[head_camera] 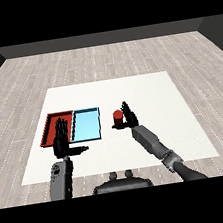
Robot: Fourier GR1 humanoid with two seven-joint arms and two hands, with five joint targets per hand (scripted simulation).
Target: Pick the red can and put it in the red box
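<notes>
So the red can (118, 116) is standing upright on the white table (146, 90), a bit right of the middle, and the right hand (128, 116) is right up against it. The fingers point up along the can's right side and the thumb reaches under and around its near side, so the hand looks wrapped round the can (how closely the fingers actually touch it is hard to make out from this angle). Can't tell whether the can is resting on the table or lifted just off it. The grey right forearm (151, 142) runs down toward the lower right corner.

Just beside the can on its left is the light blue tray (86, 125), and touching that on its far left is the red tray (50, 123). The can is outside both of them, nearer the blue one and well apart from the red one.

The left hand (62, 139) is up over the near right part of the red tray, fingers straight and pointing away, thumb stuck out sideways toward the blue tray. It has nothing in it. Its forearm (60, 178) comes up from the lower left.
</notes>
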